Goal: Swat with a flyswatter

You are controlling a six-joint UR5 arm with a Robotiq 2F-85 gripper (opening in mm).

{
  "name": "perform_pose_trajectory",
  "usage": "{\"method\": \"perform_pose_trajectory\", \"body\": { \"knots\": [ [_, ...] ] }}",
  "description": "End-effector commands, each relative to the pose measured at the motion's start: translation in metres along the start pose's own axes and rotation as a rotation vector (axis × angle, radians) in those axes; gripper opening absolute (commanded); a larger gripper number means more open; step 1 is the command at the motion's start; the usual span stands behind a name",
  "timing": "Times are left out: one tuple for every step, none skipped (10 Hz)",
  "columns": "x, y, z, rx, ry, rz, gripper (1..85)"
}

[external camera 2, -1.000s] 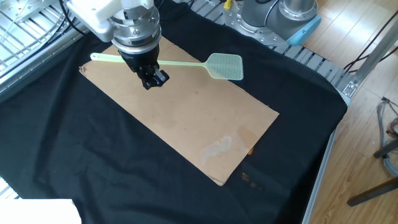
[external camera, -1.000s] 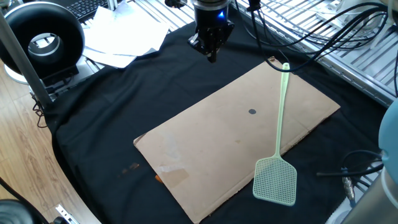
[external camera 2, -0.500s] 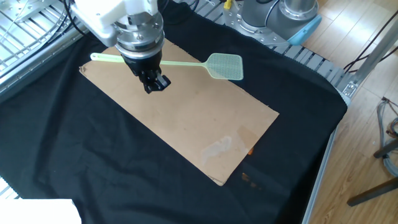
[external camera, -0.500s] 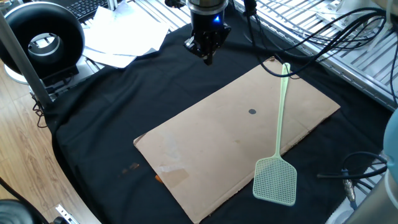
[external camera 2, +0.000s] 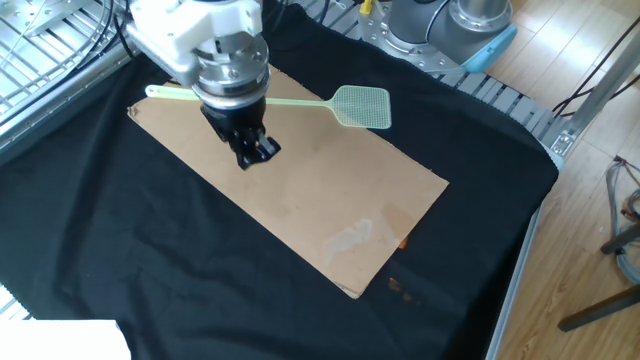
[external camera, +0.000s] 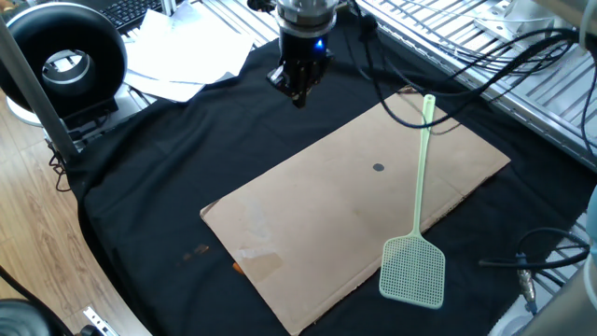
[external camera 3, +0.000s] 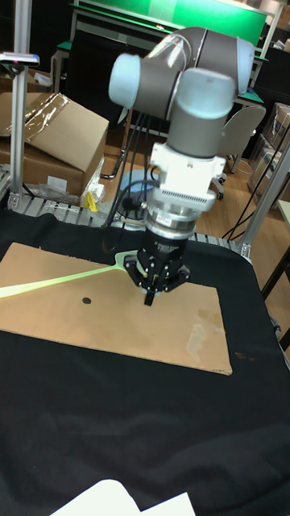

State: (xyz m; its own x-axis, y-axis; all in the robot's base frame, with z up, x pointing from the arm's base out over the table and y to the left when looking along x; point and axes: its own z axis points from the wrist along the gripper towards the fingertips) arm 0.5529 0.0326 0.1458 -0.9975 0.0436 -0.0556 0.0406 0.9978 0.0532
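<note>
The pale green flyswatter (external camera: 419, 201) lies flat on a brown cardboard sheet (external camera: 308, 224), handle end toward the back and mesh head hanging over the near right edge. In the other fixed view the flyswatter (external camera 2: 300, 102) runs along the sheet's far side, partly hidden behind my wrist. My gripper (external camera: 298, 96) hovers over the black cloth past the sheet's back left edge, well apart from the handle. Its fingers look pressed together and hold nothing. In the tall fixed view my gripper (external camera 3: 150, 298) points straight down and hides part of the head of the flyswatter (external camera 3: 64, 279).
A small dark dot (external camera: 378, 168) marks the cardboard's middle. White papers (external camera: 187, 61) and a black ring-shaped device (external camera: 65, 56) sit at the back left. Cables (external camera: 485, 65) cross the metal rack at the back right. Black cloth (external camera 2: 150, 270) covers the table.
My gripper has drifted sideways, away from the flyswatter's handle end, staying above the surface. The flyswatter has not moved.
</note>
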Motion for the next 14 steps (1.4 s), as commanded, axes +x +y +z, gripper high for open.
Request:
{"method": "perform_pose_trajectory", "body": {
  "knots": [
    [0.003,0.004,0.019,-0.063,-0.025,-0.022,2.0],
    [0.002,0.005,0.023,-0.078,-0.041,-0.024,2.0],
    [0.002,0.009,0.026,-0.106,-0.058,-0.03,2.0],
    [0.003,0.009,0.025,-0.107,-0.058,-0.036,2.0],
    [0.003,0.007,0.025,-0.095,-0.054,-0.04,2.0],
    [0.002,0.006,0.025,-0.084,-0.054,-0.044,2.0],
    [0.004,0.001,0.025,-0.061,-0.044,-0.056,2.0],
    [0.005,-0.005,0.024,-0.035,-0.035,-0.069,2.0],
    [0.008,-0.014,0.024,0.001,-0.024,-0.087,2.0],
    [0.021,-0.025,0.024,0.04,0.028,-0.1,2.0],
    [0.036,-0.03,0.023,0.057,0.088,-0.097,2.0],
    [0.044,-0.036,0.022,0.078,0.118,-0.107,2.0],
    [0.058,-0.042,0.019,0.1,0.173,-0.102,2.0],
    [0.057,-0.045,0.019,0.111,0.172,-0.101,2.0]
  ]
}}
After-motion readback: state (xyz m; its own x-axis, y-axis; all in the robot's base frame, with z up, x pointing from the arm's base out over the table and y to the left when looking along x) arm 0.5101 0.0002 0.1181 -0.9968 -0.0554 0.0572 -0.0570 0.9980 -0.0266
